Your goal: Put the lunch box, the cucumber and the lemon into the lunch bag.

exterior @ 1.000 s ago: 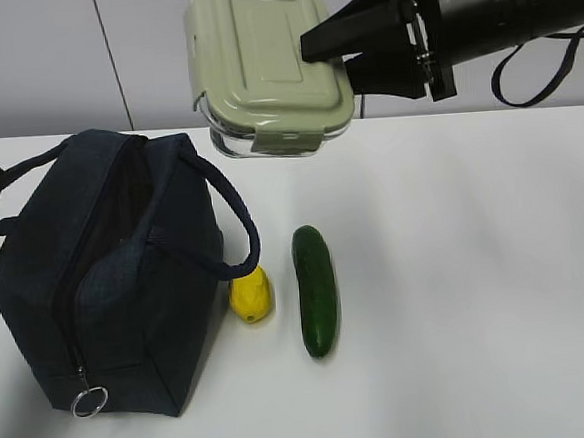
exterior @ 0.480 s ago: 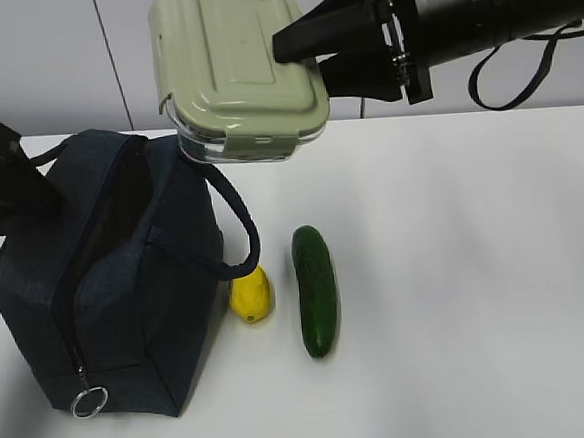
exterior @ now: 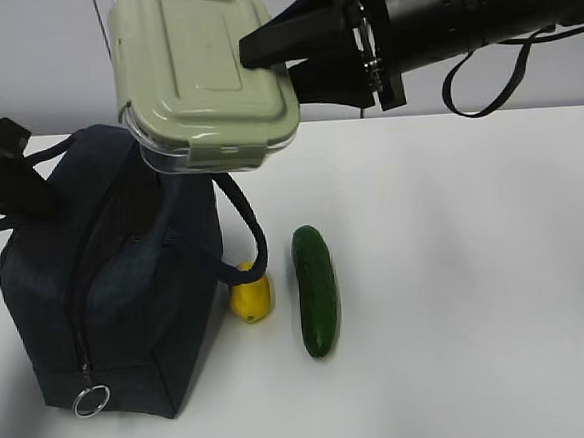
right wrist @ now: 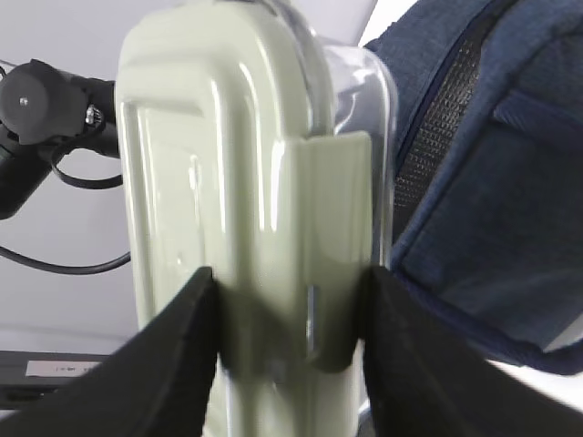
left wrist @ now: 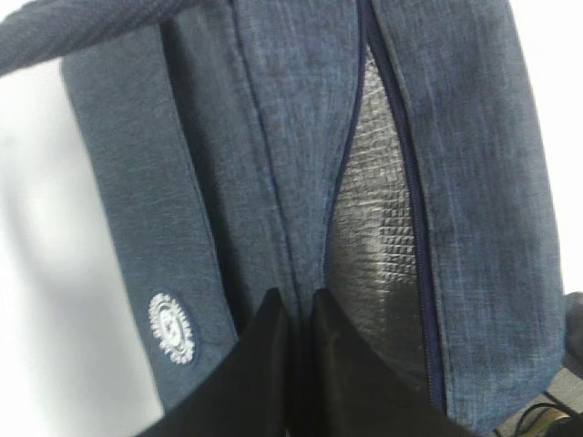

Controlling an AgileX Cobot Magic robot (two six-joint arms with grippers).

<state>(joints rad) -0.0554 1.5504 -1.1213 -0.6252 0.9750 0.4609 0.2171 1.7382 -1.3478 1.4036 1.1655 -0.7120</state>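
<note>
Right now my right gripper (exterior: 261, 56) has its jaws half spread and clamped across the short end of the rectangular clear lunch box with the pale sage-green snap-lock lid (exterior: 202, 80), carrying it in the air, lid tilted toward the camera, above the boxy dark navy fabric lunch bag (exterior: 116, 281). I judge that tilt suits sliding it into the zipper slot.

My left gripper (left wrist: 296, 314) is pinched tight on the fabric lip beside the open zipper, I think to hold the mouth apart; silver lining (left wrist: 373, 237) shows through the gap. Its arm sits at nine o'clock of the bag.

At three o'clock of the bag, the small bright yellow lemon (exterior: 250, 297) lies on the white table (exterior: 476, 266), tucked under the drooping padded handle (exterior: 247, 227); just beyond it lies the long dark green cucumber (exterior: 315, 290), slightly apart.

Room is tight: the opening looks narrower than the box, and the near handle hangs by the slot's three o'clock edge. The table beyond the cucumber is open.
</note>
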